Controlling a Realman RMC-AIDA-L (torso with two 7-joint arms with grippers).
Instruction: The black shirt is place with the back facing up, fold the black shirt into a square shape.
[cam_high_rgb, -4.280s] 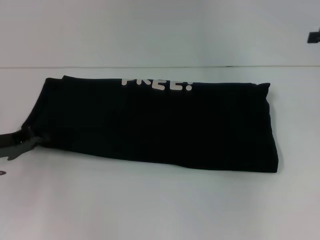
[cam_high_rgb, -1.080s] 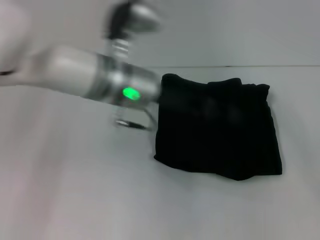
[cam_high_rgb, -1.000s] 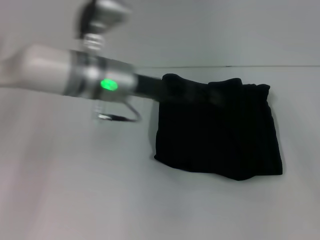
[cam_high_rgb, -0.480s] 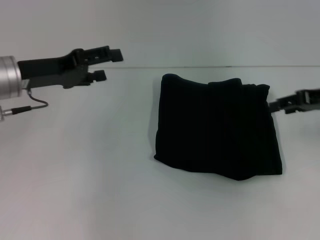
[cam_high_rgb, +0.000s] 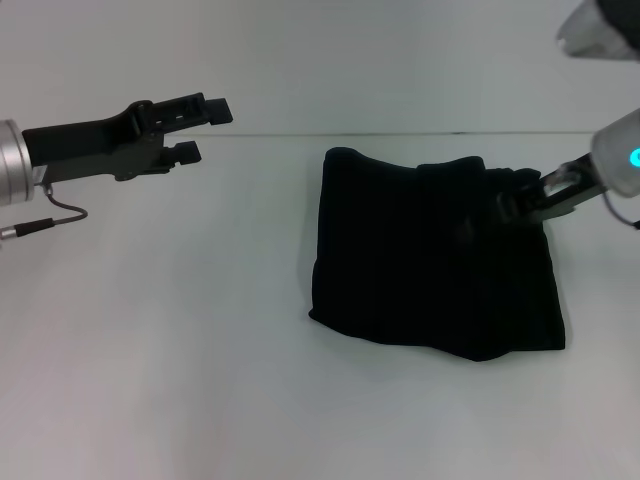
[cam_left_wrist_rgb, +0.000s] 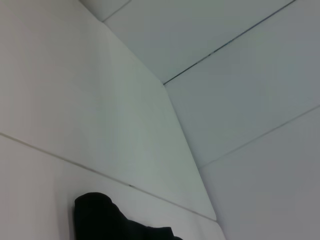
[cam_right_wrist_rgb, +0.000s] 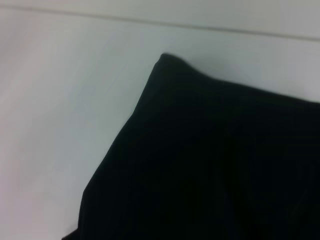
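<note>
Left gripper (cam_high_rgb: 200, 128): raised over the left part of the table, well apart from the shirt. Its two black fingers point toward the right, one above the other, with a plain gap between them; nothing held. A thin cable loops below the silver wrist.

Table (cam_high_rgb: 180, 360): pale, flat surface; a thin dark seam runs across it.

Black shirt (cam_high_rgb: 435, 262): lies right of centre on the table, folded into a compact, roughly square bundle. Near edge slightly rounded, far edge rumpled with small humps. No lettering shows on the upper face. In the left wrist view only one dark corner of it (cam_left_wrist_rgb: 97, 215) shows against the pale surface. In the right wrist view its cloth (cam_right_wrist_rgb: 210, 170) fills most of the picture, one folded corner pointing toward the far seam.

Right gripper (cam_high_rgb: 520, 203): reaches in from the right, tip at the far right corner of the shirt, over or against the cloth there. Dark fingers merge with the dark fabric; cannot tell whether they are apart or pinched on it. A blue-green light glows on the arm behind.
</note>
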